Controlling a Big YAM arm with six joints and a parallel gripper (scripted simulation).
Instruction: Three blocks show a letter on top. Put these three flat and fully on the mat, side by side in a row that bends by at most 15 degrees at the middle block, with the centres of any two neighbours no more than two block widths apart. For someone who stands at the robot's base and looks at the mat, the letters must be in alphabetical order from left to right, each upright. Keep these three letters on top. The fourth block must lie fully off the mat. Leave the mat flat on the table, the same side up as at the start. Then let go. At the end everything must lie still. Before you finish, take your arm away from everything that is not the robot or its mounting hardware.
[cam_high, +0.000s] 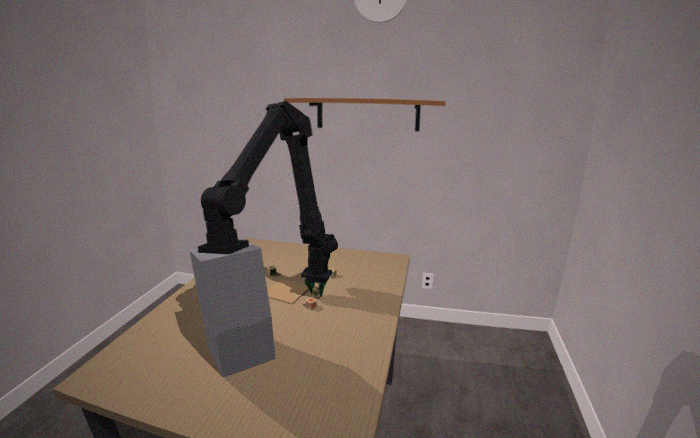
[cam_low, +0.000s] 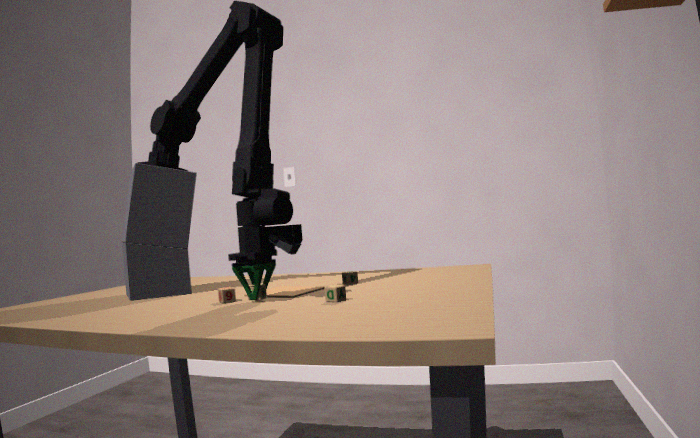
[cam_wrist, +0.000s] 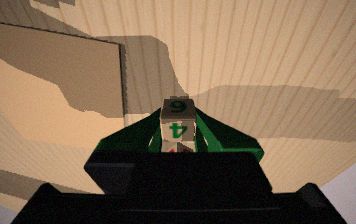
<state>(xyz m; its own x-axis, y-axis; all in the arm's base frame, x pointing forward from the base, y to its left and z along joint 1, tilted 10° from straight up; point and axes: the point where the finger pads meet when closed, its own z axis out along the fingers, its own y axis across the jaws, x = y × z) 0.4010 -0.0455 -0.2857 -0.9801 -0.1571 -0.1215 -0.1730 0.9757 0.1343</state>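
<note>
My gripper (cam_high: 315, 292) (cam_low: 258, 294) (cam_wrist: 178, 112) is shut on a block (cam_wrist: 178, 120) marked with a green 6 and 4. It is very low beside the mat (cam_high: 281, 292) (cam_wrist: 30, 100); whether the block touches the table is unclear. Red marks show behind it in the wrist view; whose they are I cannot tell. A block with red marks (cam_high: 310, 303) (cam_low: 226, 295) lies off the mat on the base side. A block with a green D and a dark A (cam_low: 335, 294) (cam_high: 334, 273) lies off the mat beyond the gripper. A dark block (cam_high: 272, 270) (cam_low: 350, 277) stands past the mat's other side.
The grey pedestal (cam_high: 234, 309) (cam_low: 160, 232) carries the arm at the near side of the table (cam_high: 330, 356) (cam_low: 402, 320). The arm's shadow falls across the mat and table. A shelf (cam_high: 361, 101) hangs on the wall.
</note>
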